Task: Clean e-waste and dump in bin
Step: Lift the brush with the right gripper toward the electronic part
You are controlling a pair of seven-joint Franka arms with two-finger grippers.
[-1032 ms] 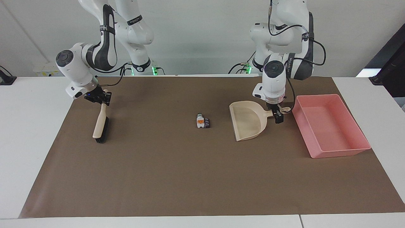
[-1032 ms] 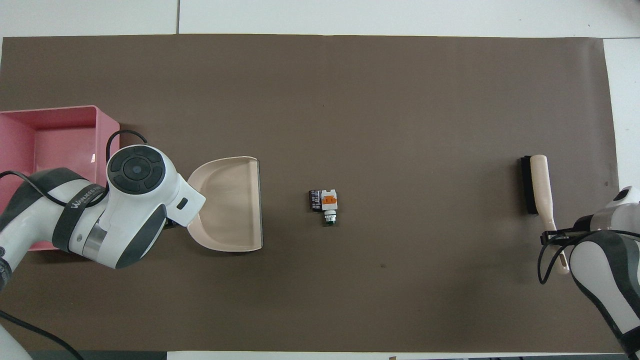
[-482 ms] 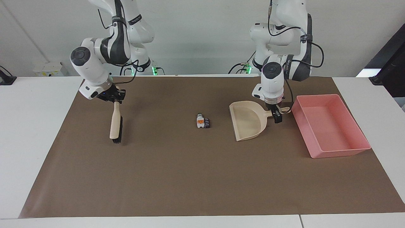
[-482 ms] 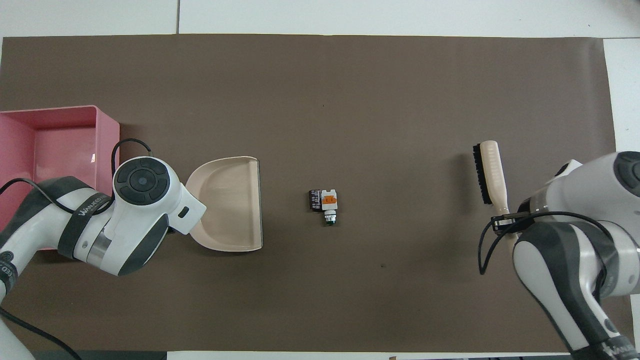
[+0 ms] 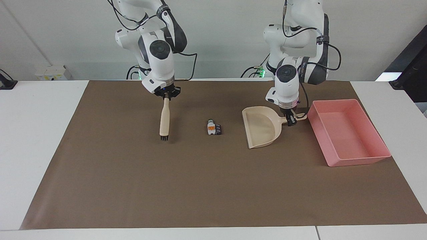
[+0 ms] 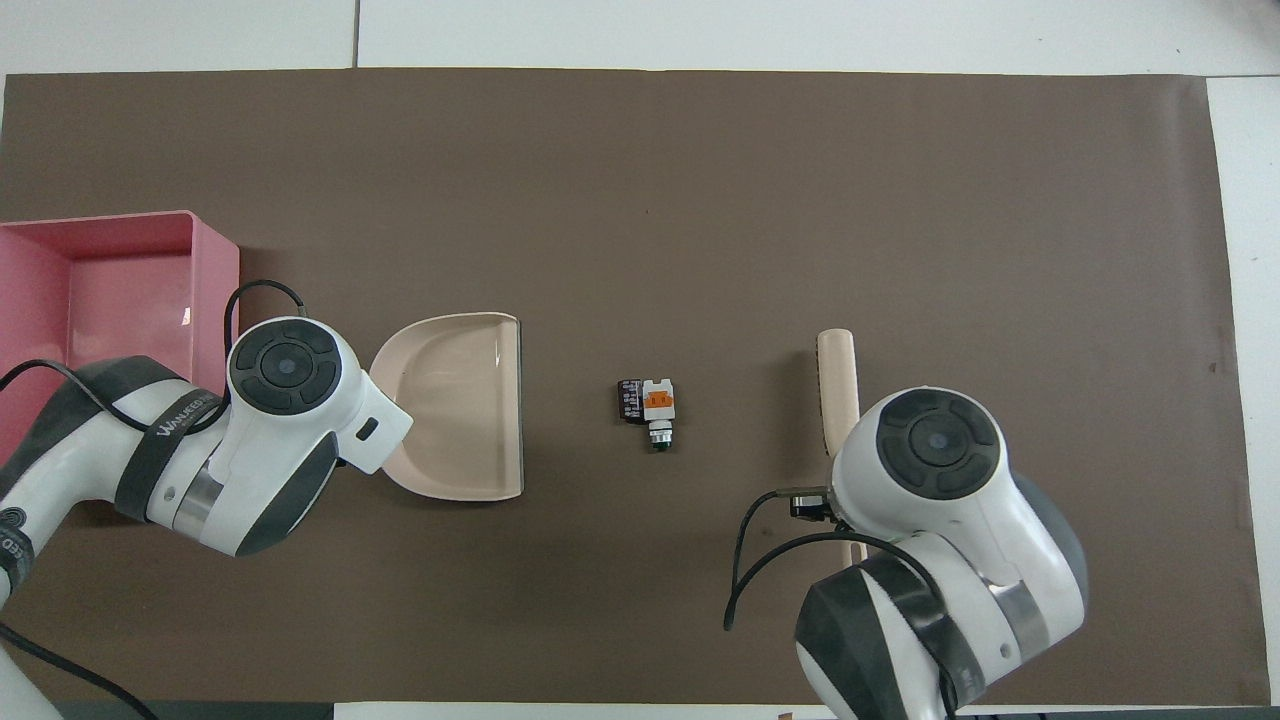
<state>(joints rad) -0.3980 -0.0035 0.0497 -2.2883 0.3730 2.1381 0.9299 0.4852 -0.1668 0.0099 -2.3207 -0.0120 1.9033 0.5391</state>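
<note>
The e-waste lies mid-mat: a white-grey bit with an orange mark [image 5: 210, 127] [image 6: 658, 402] touching a black bit [image 5: 218, 129] [image 6: 629, 400]. My right gripper [image 5: 165, 96] is shut on the handle of a beige brush [image 5: 163, 118] [image 6: 838, 385]. The brush hangs bristles down beside the e-waste, toward the right arm's end. My left gripper [image 5: 291, 119] is closing on the handle of the beige dustpan [image 5: 262, 126] [image 6: 460, 405]. The dustpan rests on the mat with its open edge toward the e-waste. The pink bin [image 5: 340, 130] [image 6: 120, 300] stands beside the dustpan at the left arm's end. In the overhead view both grippers are hidden under their wrists.
A brown mat [image 5: 200, 183] covers most of the white table [image 5: 33, 133]. Cables hang from both wrists. The bin holds nothing that I can see.
My right arm has carried the brush from the right arm's end of the mat toward the middle, close to the e-waste, and turned it more upright. The left gripper and dustpan have barely moved.
</note>
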